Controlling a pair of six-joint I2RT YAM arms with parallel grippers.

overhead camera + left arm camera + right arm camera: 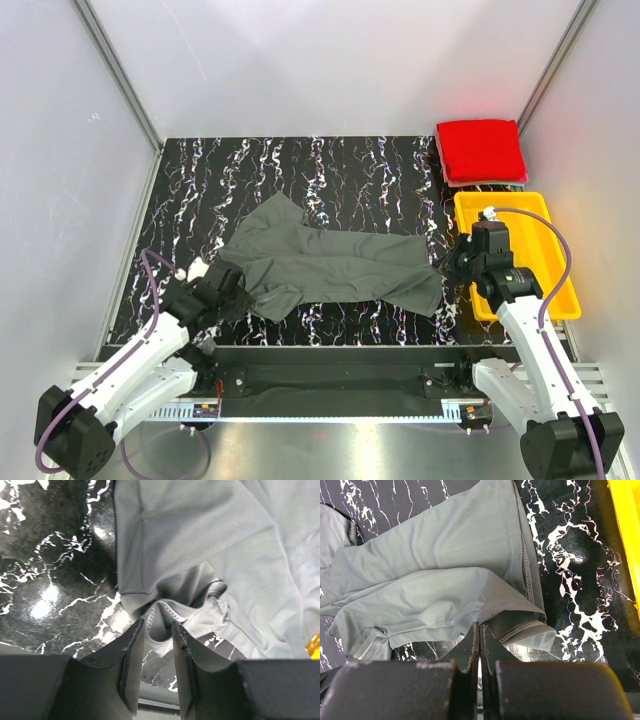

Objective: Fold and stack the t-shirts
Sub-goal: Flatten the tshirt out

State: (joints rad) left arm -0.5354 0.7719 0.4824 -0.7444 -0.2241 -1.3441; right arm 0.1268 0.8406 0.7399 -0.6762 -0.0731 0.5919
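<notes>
Now my right tool [479,626] pinches one end of the dark grey cloth t-shirt [330,265], my left tool still part open at the other.

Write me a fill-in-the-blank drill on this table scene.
1. The right gripper pinches the grey shirt, which lies spread out, not yet ___.
2. The red shirt sits folded beyond the ___ tray.
3. Under the red shirt shows a ___ edge.
Missing: folded; yellow; pink.
</notes>
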